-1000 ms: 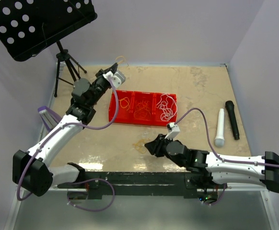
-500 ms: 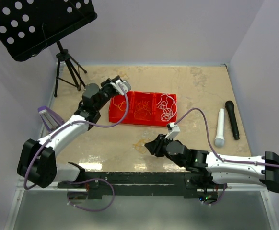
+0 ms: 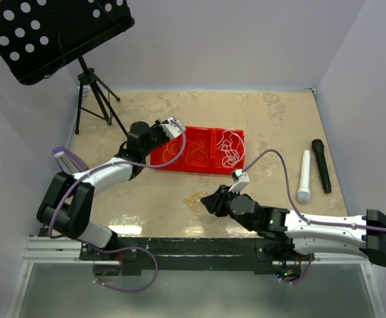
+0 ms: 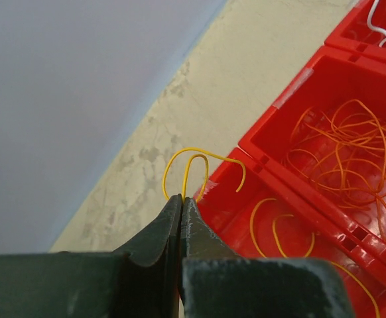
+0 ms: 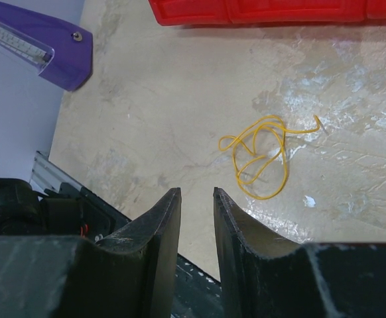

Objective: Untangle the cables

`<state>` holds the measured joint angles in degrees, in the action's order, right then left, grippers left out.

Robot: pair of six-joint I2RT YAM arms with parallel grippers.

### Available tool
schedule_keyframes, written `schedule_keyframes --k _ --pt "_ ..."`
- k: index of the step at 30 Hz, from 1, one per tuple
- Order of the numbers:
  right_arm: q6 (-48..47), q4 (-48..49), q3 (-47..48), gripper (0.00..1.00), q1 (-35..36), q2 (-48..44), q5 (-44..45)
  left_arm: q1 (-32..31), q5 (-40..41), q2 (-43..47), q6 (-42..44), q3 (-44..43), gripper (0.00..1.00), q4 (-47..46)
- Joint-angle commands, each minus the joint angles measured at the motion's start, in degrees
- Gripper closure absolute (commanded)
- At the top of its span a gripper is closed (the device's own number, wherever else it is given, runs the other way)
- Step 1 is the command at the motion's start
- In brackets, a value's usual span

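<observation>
**Concealed and cropped features, left wrist view.**
The orange cable (image 4: 196, 156) loop is hidden where it enters the left gripper's (image 4: 181, 199) pressed-together tips. The red tray (image 4: 312, 205) runs off-frame from 1 to 5 o'clock, and its white cable (image 4: 371, 20) is cropped at 1 o'clock.

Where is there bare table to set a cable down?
Bare: between red tray and back wall; between tray and white microphone. Crowded: tray's left end, where left gripper pinches orange cable; near right gripper, a loose cable.

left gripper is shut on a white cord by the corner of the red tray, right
No: the cord in the shut left gripper is orange, not white, as the left wrist view shows. It is by the red tray's corner.
</observation>
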<state>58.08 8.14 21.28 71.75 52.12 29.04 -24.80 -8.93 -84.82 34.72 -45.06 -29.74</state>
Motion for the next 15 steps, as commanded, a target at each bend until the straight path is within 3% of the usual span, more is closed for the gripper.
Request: schedule_keyframes --k 1,8,15 --pt "0.1 0.47 0.87 0.68 0.32 0.7 2.25 0.19 1.19 -3.51 -3.61 0.49 1.0 -2.0" --pt "-0.69 0.56 1.31 0.67 0.24 2.11 1.99 0.19 4.8 -8.08 -1.32 2.0 1.0 -2.96" --pt "-1.13 0.21 1.93 0.67 0.24 3.25 2.08 0.19 2.25 -11.6 -1.85 1.64 1.0 -2.43"
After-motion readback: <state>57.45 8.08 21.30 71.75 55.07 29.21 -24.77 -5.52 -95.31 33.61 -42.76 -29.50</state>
